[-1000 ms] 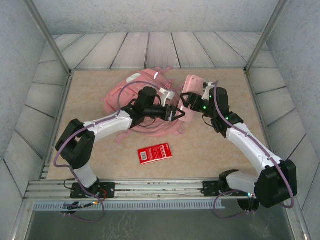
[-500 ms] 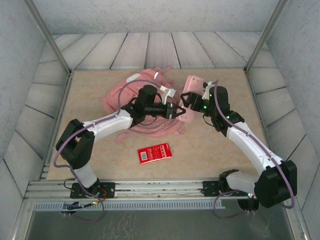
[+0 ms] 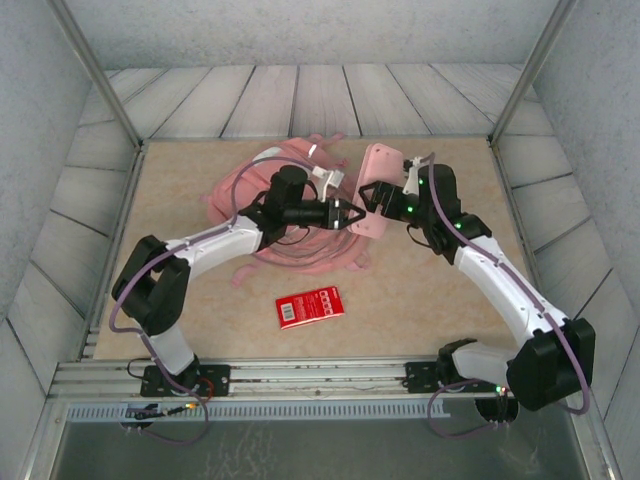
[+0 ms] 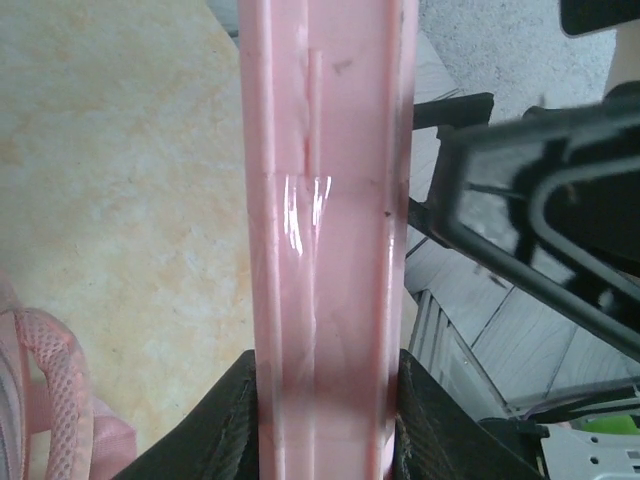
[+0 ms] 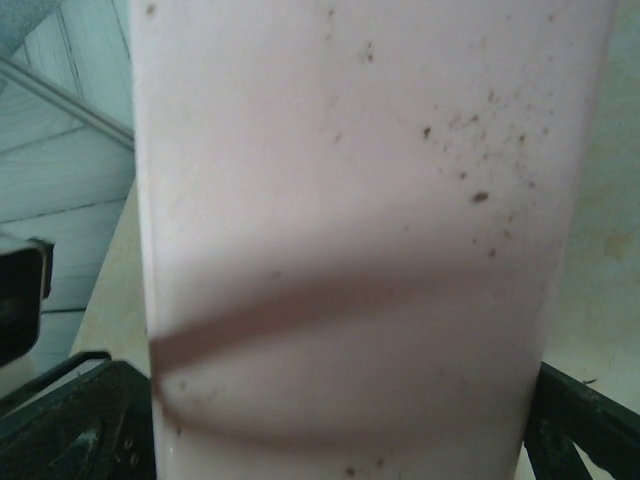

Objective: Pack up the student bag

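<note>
The pink fabric student bag (image 3: 305, 252) lies slumped and crumpled on the tan table (image 3: 430, 290), left of centre.

Red booklet (image 3: 309, 307) flat on table (image 3: 430, 300), pink case (image 3: 377, 170) beyond.

The flat case (image 3: 378, 165) stands between the two hands. The left hand (image 3: 348, 214) grips one edge of it, a finger (image 4: 215, 430) pressed on each side. The right hand (image 3: 372, 194) meets it from the opposite side, with the case between its fingers (image 5: 70, 420); if they press on it is not clear. The student bag (image 3: 232, 190) lies on the desk (image 3: 450, 300) below and behind the left hand, under its arm. A small flat packet (image 3: 309, 306) lies on the desk on the near side of the left hand, toward the arm bases, apart from the bag.
</note>
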`<act>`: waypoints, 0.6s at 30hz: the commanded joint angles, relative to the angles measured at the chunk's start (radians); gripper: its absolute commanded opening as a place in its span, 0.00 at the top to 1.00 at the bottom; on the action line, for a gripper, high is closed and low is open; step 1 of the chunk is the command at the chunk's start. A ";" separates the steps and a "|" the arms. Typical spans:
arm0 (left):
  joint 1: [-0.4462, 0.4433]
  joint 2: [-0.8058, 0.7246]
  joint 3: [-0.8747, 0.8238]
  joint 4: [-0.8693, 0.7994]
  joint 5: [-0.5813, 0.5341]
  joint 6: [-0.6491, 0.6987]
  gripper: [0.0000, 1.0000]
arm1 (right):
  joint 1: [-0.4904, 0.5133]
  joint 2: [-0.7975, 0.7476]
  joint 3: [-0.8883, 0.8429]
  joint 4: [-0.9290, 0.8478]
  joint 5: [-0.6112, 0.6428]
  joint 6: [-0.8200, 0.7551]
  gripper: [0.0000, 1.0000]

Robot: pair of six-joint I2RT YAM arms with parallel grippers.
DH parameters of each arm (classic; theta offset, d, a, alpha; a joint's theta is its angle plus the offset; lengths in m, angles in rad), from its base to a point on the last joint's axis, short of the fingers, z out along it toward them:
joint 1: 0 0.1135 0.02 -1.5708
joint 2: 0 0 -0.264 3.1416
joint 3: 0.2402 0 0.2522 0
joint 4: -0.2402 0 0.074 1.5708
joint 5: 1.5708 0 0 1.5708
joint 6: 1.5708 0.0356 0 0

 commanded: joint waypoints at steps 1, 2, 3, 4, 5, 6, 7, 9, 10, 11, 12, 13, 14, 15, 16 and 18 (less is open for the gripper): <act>0.023 0.005 0.016 0.046 0.012 -0.023 0.77 | 0.004 -0.021 0.037 -0.113 -0.059 -0.072 0.00; 0.030 0.001 0.015 0.048 0.018 -0.027 0.77 | 0.001 -0.031 0.041 -0.137 -0.059 -0.092 0.00; 0.036 -0.002 0.012 0.052 0.026 -0.029 0.77 | -0.007 -0.044 0.042 -0.160 -0.067 -0.109 0.00; 0.045 -0.008 0.008 0.058 0.036 -0.034 0.77 | -0.027 -0.057 0.039 -0.176 -0.104 -0.120 0.00; 0.052 -0.014 0.006 0.066 0.046 -0.041 0.77 | -0.064 -0.067 0.032 -0.182 -0.158 -0.118 0.00; 0.059 -0.020 0.003 0.075 0.061 -0.045 0.77 | -0.112 -0.079 0.016 -0.168 -0.238 -0.112 0.00; 0.066 -0.026 0.000 0.081 0.079 -0.048 0.78 | -0.170 -0.096 -0.011 -0.132 -0.333 -0.102 0.00; 0.075 -0.041 -0.005 0.083 0.102 -0.047 0.78 | -0.256 -0.128 -0.064 -0.038 -0.470 -0.075 0.00; 0.080 -0.048 -0.007 0.087 0.121 -0.048 0.78 | -0.283 -0.141 -0.085 0.018 -0.531 -0.065 0.00; 0.080 -0.054 -0.006 0.090 0.139 -0.048 0.78 | -0.300 -0.147 -0.103 0.070 -0.589 -0.059 0.01; 0.086 -0.058 -0.007 0.101 0.163 -0.056 0.78 | -0.306 -0.148 -0.114 0.119 -0.636 -0.053 0.01; 0.091 -0.063 -0.011 0.126 0.192 -0.073 0.78 | -0.310 -0.145 -0.129 0.177 -0.691 -0.043 0.02; 0.094 -0.066 -0.017 0.163 0.222 -0.096 0.78 | -0.310 -0.142 -0.142 0.238 -0.729 -0.026 0.02; 0.097 -0.070 -0.025 0.208 0.247 -0.123 0.78 | -0.311 -0.135 -0.159 0.293 -0.758 -0.007 0.03; 0.099 -0.073 -0.032 0.258 0.267 -0.160 0.78 | -0.313 -0.127 -0.177 0.360 -0.792 0.016 0.03; 0.099 -0.078 -0.041 0.339 0.295 -0.216 0.78 | -0.320 -0.105 -0.215 0.493 -0.841 0.085 0.06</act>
